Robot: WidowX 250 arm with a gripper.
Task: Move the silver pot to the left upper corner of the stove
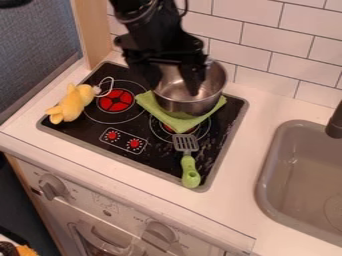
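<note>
Black gripper (174,86) over silver pot (190,106), fingers spread wide, one inside the pot, the other by its left rim; cannot tell whether it grips. Pot sits upright on green cloth (179,123), toward the stove's (95,121) upper right.

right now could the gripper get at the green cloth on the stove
Probably not all of it: the silver pot appears to sit on the cloth, below the gripper. The cloth's front corner sticks out, though, and might be pinched.
</note>
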